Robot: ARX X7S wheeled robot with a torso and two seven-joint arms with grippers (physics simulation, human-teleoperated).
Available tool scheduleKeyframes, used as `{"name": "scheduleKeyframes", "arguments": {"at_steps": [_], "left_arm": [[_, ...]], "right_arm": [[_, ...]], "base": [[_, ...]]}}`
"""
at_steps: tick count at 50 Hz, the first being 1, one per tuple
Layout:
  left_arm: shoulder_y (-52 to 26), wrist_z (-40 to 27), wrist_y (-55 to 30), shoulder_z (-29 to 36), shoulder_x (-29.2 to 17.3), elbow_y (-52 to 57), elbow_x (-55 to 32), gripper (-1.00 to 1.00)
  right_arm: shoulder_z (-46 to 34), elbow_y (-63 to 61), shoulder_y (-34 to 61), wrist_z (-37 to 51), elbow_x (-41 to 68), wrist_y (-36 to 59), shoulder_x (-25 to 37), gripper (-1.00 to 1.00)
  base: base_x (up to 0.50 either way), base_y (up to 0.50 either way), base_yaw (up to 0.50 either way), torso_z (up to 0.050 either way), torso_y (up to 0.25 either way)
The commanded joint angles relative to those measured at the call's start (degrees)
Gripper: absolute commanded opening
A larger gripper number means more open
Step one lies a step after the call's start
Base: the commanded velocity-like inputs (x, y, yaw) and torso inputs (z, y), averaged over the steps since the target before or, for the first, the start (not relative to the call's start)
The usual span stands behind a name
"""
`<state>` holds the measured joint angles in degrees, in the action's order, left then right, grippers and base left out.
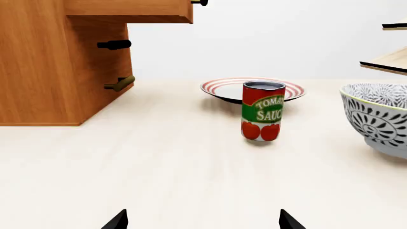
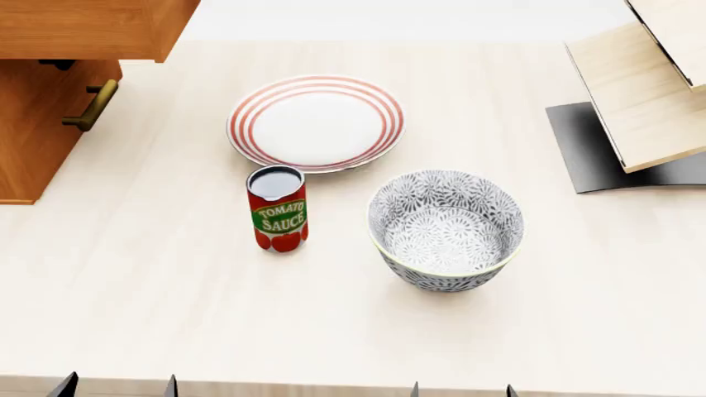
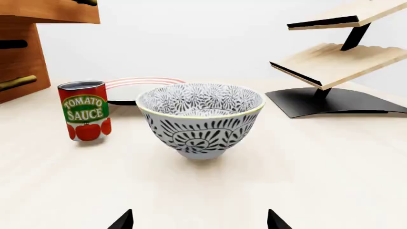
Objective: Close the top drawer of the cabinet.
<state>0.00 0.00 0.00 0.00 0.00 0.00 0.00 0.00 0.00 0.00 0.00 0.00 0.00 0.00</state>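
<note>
The orange-brown cabinet (image 2: 33,141) stands at the table's far left. Its top drawer (image 2: 88,29) is pulled out and overhangs the lower fronts; a brass bar handle (image 2: 92,106) shows on a lower front. In the left wrist view the top drawer (image 1: 127,10) juts out from the cabinet (image 1: 38,71), with its handle's end (image 1: 199,3) at the front. My left gripper (image 1: 203,220) is open and empty, low near the table's front edge, far from the cabinet. My right gripper (image 3: 200,220) is open and empty, in front of the bowl. Only the fingertips of both grippers show.
A tomato sauce can (image 2: 277,208) stands mid-table, with a red-striped plate (image 2: 317,123) behind it. A patterned bowl (image 2: 445,228) sits to the can's right. A pale wood slanted rack (image 2: 646,83) on a black base (image 2: 596,149) is at the far right.
</note>
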Motion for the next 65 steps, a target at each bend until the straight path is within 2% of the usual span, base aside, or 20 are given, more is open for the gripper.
{"name": "scheduleKeyframes", "arguments": {"at_steps": [1,9,11,12,14,15,16,18,20,24,28,31,37,43,57,61,62,65], "left_arm": [[0.00,-0.64,0.00,0.64,-0.57,0.00,-0.56,1.00],[0.52,-3.56,1.09,3.05,-2.16,0.75,0.41,1.00],[0.28,-3.03,-1.18,3.27,-2.71,4.71,-0.70,1.00],[-0.04,-2.46,-8.44,2.98,-3.06,13.30,-2.75,1.00],[0.69,-3.99,-14.03,2.81,-3.47,27.00,-2.14,1.00],[1.37,-3.83,-14.51,2.86,-3.78,29.64,-2.56,1.00],[2.78,-4.52,-12.96,3.34,-4.15,33.20,-1.08,1.00],[2.52,-4.96,-13.34,3.84,-4.28,33.22,-0.63,1.00],[1.57,-4.32,-16.69,4.56,-4.72,34.79,-1.14,1.00],[2.19,-4.62,-18.21,5.15,-5.17,39.10,-1.28,1.00],[-0.53,-4.53,-25.68,4.67,-5.54,46.45,-3.23,1.00],[-2.24,-4.64,-28.67,6.40,-5.71,47.34,-2.99,1.00],[-1.70,-5.68,-26.64,13.97,-7.83,46.01,3.33,1.00],[-0.02,-2.45,-25.34,15.05,-10.19,46.74,0.50,1.00],[-0.63,-3.79,-24.39,17.43,-11.04,45.03,2.90,1.00],[-0.52,-4.61,-23.65,21.09,-12.44,44.61,7.56,1.00],[-0.46,-5.13,-21.46,24.94,-13.94,42.78,12.31,1.00],[-0.20,-5.14,-21.05,25.98,-14.13,42.57,12.84,1.00]], "right_arm": [[-0.72,0.00,0.00,0.72,0.54,0.00,0.54,1.00],[-1.80,-3.85,-0.92,1.34,4.15,2.32,2.19,1.00],[-1.71,-7.84,-1.22,2.41,4.02,4.61,2.70,1.00],[-3.04,-15.30,-0.40,4.11,0.33,11.60,3.52,1.00],[-1.79,-27.64,-1.38,7.49,-0.98,18.96,2.80,1.00],[-2.27,-29.76,-1.47,9.67,-3.49,21.17,2.55,1.00],[-4.26,-31.52,-2.48,7.47,-3.54,21.09,4.18,1.00],[-2.63,-30.51,-3.12,11.09,-4.52,17.18,3.34,1.00],[-2.37,-32.39,-2.88,9.63,-2.69,19.90,4.01,1.00],[-2.21,-37.06,-4.35,10.09,-2.67,19.64,4.76,1.00],[-1.84,-45.62,-2.43,11.07,-3.79,28.43,4.96,1.00],[-2.88,-46.24,-2.08,9.63,-2.75,29.65,5.86,1.00],[-3.28,-44.86,-2.26,9.12,-1.35,29.04,6.49,1.00],[-2.67,-44.38,-1.82,8.99,0.44,28.82,6.67,1.00],[-3.04,-44.33,-1.30,9.58,1.42,29.26,7.57,1.00],[-2.93,-44.33,-1.38,9.73,1.85,29.00,7.80,1.00],[-2.95,-44.51,-1.54,9.45,2.21,28.70,7.96,1.00],[-2.31,-44.22,-1.14,9.47,3.04,29.30,8.06,1.00]], "base": [[0.00,0.00,0.00,0.000,0.000],[0.00,0.00,0.00,0.000,0.000],[0.00,0.00,0.00,0.000,0.000],[0.00,0.00,0.00,0.000,0.000],[0.00,0.00,0.00,0.000,0.000],[0.00,0.00,0.00,0.000,0.000],[0.00,0.00,0.00,0.000,0.000],[0.00,0.00,0.00,0.000,0.000],[0.00,0.00,0.00,0.000,0.000],[0.00,0.00,0.00,0.000,0.000],[0.00,0.00,0.00,0.000,0.000],[0.00,0.00,0.00,0.000,0.000],[0.32,0.09,0.00,0.000,0.000],[0.48,0.13,0.00,0.000,0.000],[0.48,0.14,0.00,0.000,0.000],[0.50,0.08,0.00,0.000,0.000],[0.50,0.05,0.00,0.000,0.000],[0.50,0.02,0.00,0.000,0.000]]}}
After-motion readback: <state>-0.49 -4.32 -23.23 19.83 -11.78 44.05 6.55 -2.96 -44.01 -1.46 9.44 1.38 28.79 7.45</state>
